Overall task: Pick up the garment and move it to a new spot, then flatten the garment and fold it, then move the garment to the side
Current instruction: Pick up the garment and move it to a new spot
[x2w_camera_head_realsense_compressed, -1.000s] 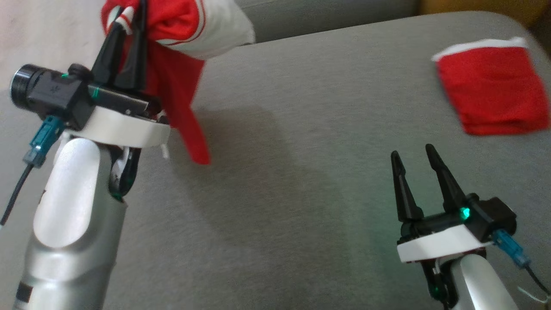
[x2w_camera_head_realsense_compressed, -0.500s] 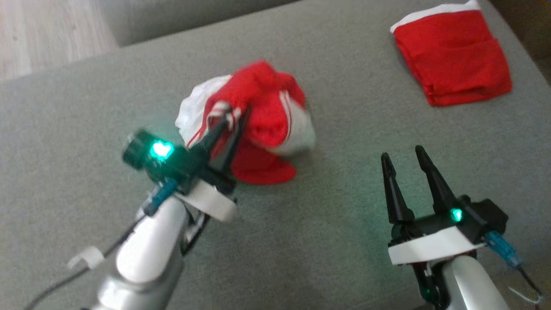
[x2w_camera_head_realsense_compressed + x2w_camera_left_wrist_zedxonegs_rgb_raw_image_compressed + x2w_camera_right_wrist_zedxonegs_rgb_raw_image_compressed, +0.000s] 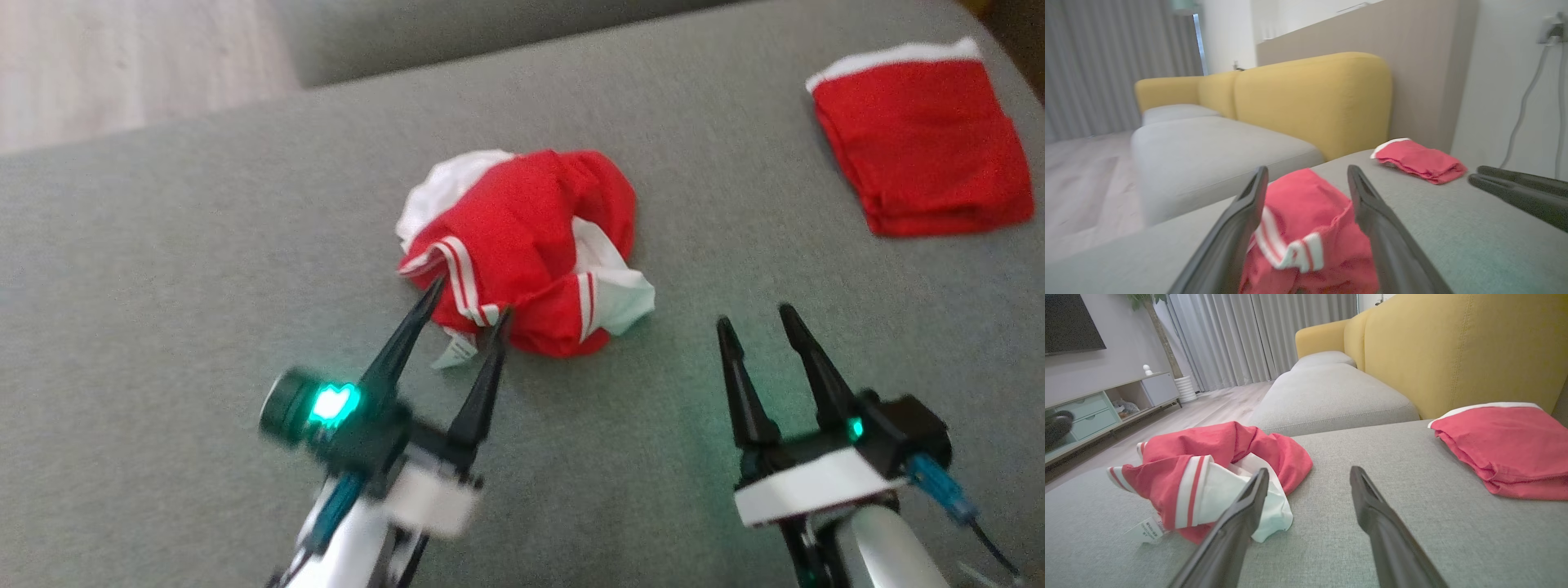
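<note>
A crumpled red and white garment (image 3: 531,245) lies in a heap on the grey cushion (image 3: 204,286); it also appears in the left wrist view (image 3: 1306,232) and the right wrist view (image 3: 1216,469). My left gripper (image 3: 467,310) stands open right at the heap's near edge, its fingers either side of a striped cuff, holding nothing. To the right, my right gripper (image 3: 755,322) stands open above bare cushion, apart from the garment.
A folded red garment (image 3: 922,139) lies at the cushion's far right (image 3: 1502,445) (image 3: 1419,159). A yellow sofa back (image 3: 1453,347) rises behind it. Another grey seat (image 3: 1331,392) and wooden floor (image 3: 122,73) lie beyond the cushion's far edge.
My left gripper brought the garment down onto the cushion, opened and let it go, then drew back toward me. The head camera shifted. My right gripper stayed open.
</note>
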Controlling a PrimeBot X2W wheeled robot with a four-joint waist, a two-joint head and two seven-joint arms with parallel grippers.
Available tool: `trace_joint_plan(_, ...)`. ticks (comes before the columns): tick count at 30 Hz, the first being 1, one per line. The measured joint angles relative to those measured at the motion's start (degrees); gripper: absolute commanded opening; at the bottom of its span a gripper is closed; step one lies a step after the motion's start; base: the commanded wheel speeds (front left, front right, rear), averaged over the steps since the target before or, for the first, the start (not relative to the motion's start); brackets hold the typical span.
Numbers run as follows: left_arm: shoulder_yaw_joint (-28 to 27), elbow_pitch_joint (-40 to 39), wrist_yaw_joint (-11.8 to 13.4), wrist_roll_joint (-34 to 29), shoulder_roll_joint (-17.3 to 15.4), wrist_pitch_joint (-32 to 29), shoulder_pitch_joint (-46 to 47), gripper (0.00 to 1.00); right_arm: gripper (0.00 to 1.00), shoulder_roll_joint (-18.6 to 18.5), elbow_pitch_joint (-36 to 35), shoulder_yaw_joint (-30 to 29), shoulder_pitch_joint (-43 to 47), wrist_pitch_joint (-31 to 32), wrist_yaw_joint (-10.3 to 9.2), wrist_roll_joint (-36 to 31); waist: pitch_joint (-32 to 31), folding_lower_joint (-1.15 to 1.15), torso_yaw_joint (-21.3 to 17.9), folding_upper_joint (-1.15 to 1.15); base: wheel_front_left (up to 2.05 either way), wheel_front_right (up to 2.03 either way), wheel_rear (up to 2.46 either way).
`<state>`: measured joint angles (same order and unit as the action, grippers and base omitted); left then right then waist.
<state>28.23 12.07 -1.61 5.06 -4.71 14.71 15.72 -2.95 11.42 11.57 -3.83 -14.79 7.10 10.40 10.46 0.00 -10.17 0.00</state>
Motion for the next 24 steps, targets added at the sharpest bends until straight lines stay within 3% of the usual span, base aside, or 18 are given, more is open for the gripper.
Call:
trace_joint_plan(5, -4.7, -7.08, 2.96, -0.01, -0.14, 0.0, -11.79, 1.0, 1.0, 0.02, 0.11, -2.31, 4.3, 0.0, 0.0, -0.31, -4.32, -0.01, 2.76, 0.0, 0.0, 0.0, 0.0)
trace_joint_plan(12, -9.93, -8.13, 4.86, -0.57, -0.05, 0.0, -20.91, 1.0, 1.0, 0.07, -1.55, -3.05, 10.06, 0.01, 0.0, 0.77, -9.46, -0.01, 8.04, 0.0, 0.0, 0.0, 0.0)
trace_joint_plan(19, -15.0, -8.35, 6.38, -0.58, 0.43, 0.0, -25.79, 1.0, 1.0, 0.05, -3.46, -2.44, 11.6, 0.01, 0.0, 1.71, -13.25, -0.02, 11.18, 0.0, 0.0, 0.0, 0.0)
trace_joint_plan(24, -16.52, -8.6, 6.13, -1.02, 0.8, 0.0, -26.02, 1.0, 1.0, 0.05, -3.88, -2.78, 11.66, 0.01, 0.0, 1.58, -13.96, 0.0, 11.47, 0.0, 0.0, 0.0, 0.0)
